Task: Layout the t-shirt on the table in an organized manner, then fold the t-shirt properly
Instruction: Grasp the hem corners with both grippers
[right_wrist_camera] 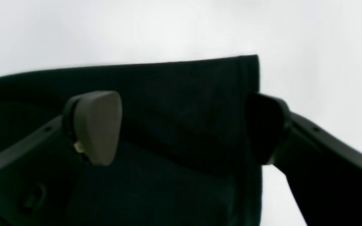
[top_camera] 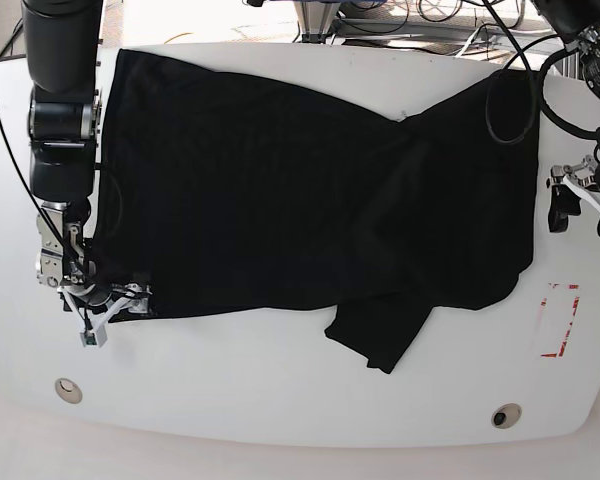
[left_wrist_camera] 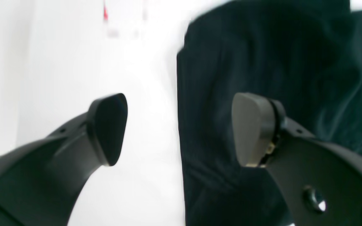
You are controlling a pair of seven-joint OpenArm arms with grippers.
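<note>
The black t-shirt (top_camera: 280,190) lies spread over the white table (top_camera: 280,390), with one sleeve folded down toward the front edge. My right gripper (top_camera: 110,300) sits low at the shirt's front left corner. In the right wrist view this gripper (right_wrist_camera: 181,125) is open, and the shirt's corner (right_wrist_camera: 184,94) lies between its fingers. My left gripper (top_camera: 580,208) hovers at the shirt's right edge. It (left_wrist_camera: 181,128) is open in the left wrist view, one finger (left_wrist_camera: 253,128) over the t-shirt (left_wrist_camera: 262,62) and the other over bare table (left_wrist_camera: 58,62).
A red dashed rectangle (top_camera: 560,320) is marked on the table right of the shirt. Two small round holes (top_camera: 68,388) (top_camera: 504,415) sit near the front edge. A black cable loop (top_camera: 510,100) hangs over the shirt's far right part.
</note>
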